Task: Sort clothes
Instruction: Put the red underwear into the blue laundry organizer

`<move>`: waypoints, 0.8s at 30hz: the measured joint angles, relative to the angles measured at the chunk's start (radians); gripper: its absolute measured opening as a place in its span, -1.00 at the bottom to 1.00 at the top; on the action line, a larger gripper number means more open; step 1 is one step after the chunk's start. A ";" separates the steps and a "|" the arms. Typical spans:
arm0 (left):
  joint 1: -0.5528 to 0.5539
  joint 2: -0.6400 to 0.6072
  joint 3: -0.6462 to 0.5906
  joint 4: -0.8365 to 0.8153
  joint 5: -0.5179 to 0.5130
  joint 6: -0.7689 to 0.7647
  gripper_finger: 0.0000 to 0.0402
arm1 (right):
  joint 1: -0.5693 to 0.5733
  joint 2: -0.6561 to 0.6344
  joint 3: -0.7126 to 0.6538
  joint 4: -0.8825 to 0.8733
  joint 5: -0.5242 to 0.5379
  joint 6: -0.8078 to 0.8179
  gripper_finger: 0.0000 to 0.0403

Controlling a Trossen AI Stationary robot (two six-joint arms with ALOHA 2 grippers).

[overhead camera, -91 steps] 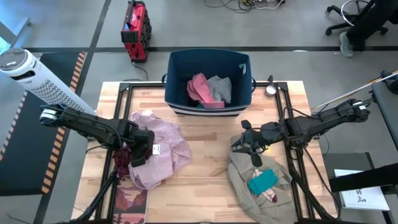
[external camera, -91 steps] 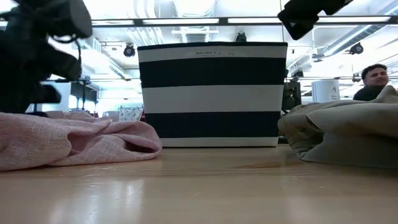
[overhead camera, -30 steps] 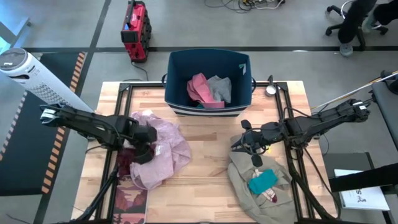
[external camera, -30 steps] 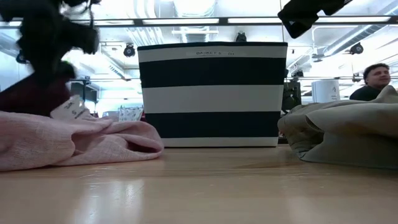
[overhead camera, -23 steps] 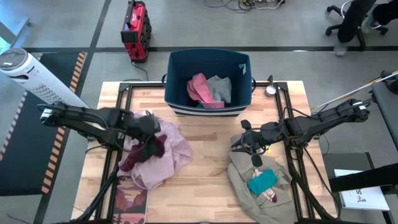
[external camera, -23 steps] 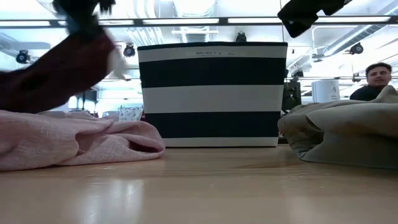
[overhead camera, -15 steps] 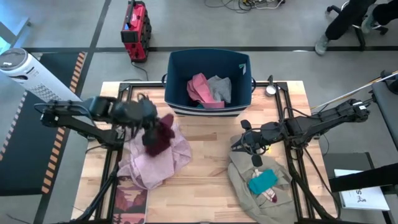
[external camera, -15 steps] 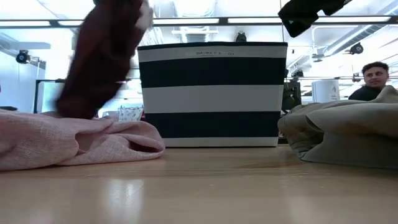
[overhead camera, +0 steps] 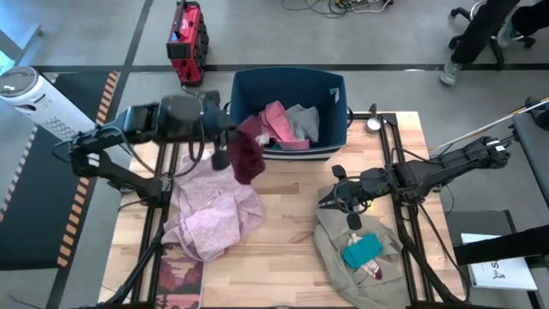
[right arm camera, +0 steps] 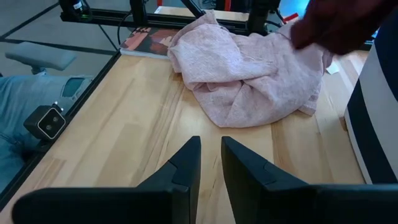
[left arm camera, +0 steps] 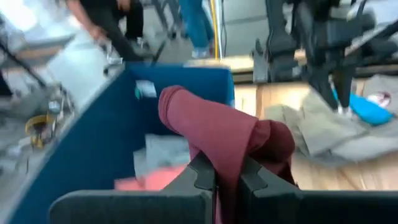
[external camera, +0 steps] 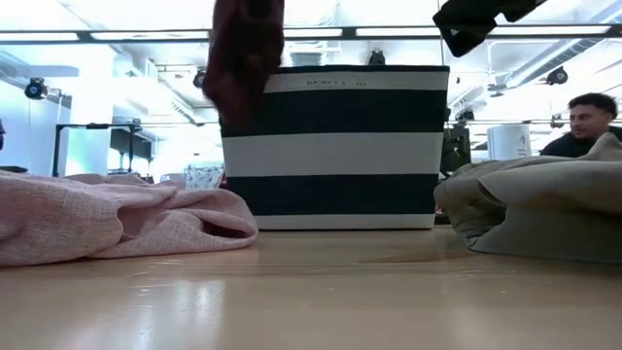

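My left gripper is high beside the navy bin's near left corner, shut on a maroon garment, which also shows in the low view. A coral pink piece and a grey piece lie in the bin. The lilac-pink garment lies crumpled on the table's left. My right gripper hovers narrowly open and empty at the far edge of the beige-khaki garment, on which a teal piece lies. My left gripper pinches a bunched fold of the maroon garment between its two fingers, several layers by the look of it. The fingers reach level toward the bin from the table's left. The garment is lifted clear and hangs slack below and past the fingertips, beside the bin's rim.
A reddish-brown book lies at the near left edge. A small round object sits at the far right by the bin. Bare wood shows in the table's middle. A person sits in the room behind.
My left gripper has risen from the lilac-pink garment and swung toward the table's far edge and right, up to the bin. It carries the maroon garment, now lifted clear and dangling. The lilac-pink garment has stayed on the table.
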 joint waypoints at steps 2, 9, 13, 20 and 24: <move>0.049 0.045 0.084 0.008 0.067 0.050 -1.00 | 0.000 0.000 0.000 0.000 0.000 0.006 -0.77; 0.237 0.222 0.375 0.003 0.237 0.177 -1.00 | 0.000 0.000 0.000 0.000 0.000 0.014 -0.80; 0.344 0.325 0.523 0.005 0.354 0.210 -1.00 | 0.000 0.000 0.000 0.002 0.000 0.014 -0.78; 0.506 0.412 0.539 0.097 0.473 0.238 -1.00 | 0.000 0.000 0.000 0.017 0.001 0.020 -0.80; 0.561 0.441 0.494 0.103 0.571 0.223 -1.00 | 0.000 0.000 0.000 0.018 0.028 0.027 -0.82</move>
